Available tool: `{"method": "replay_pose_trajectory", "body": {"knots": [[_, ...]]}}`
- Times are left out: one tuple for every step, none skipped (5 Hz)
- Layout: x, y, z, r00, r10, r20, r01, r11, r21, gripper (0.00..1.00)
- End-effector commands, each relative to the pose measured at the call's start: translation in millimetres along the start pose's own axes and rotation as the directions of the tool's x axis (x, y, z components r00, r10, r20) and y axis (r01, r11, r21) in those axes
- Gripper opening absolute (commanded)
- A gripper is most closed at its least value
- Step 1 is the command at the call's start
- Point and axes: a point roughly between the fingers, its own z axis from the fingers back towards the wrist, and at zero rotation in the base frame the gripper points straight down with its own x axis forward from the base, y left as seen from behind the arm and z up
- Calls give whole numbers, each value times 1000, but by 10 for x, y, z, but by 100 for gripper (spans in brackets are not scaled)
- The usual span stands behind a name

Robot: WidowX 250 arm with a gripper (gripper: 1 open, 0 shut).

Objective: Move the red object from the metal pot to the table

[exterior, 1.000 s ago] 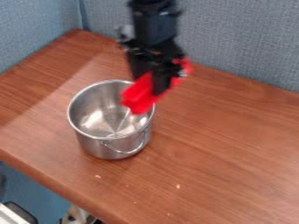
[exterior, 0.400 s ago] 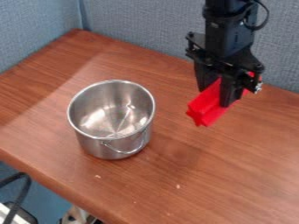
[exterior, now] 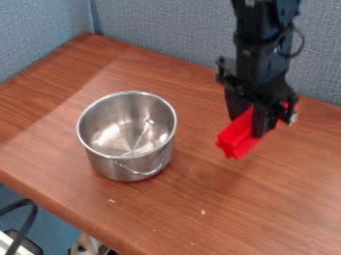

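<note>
Worth leaving the metal pot (exterior: 127, 136) alone at left; a sideways swing back could clip its rim. To its right, pinching the red object (exterior: 240, 135), tilted, above the counter (exterior: 173, 214): the end effector (exterior: 249, 112). Could drop and topple if released too high, or scrape if lowered crooked.

We saw a blue-grey fabric partition (exterior: 147, 18) across the top, and dark cabling (exterior: 19, 231) at lower left.

Shiny metal, glossy wood

Smooth, polished metal on the pot (exterior: 127, 159); reddish-brown wood grain across the table (exterior: 253, 204).
</note>
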Motion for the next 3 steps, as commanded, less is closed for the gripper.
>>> {"method": "replay_pose_trajectory", "body": {"knots": [[40,88,-37,999,23,37,-23,1000,9,0],[1,175,-111,999,39,29,-39,999,16,0],[-69,219,-209,999,45,18,-45,999,9,0]]}}
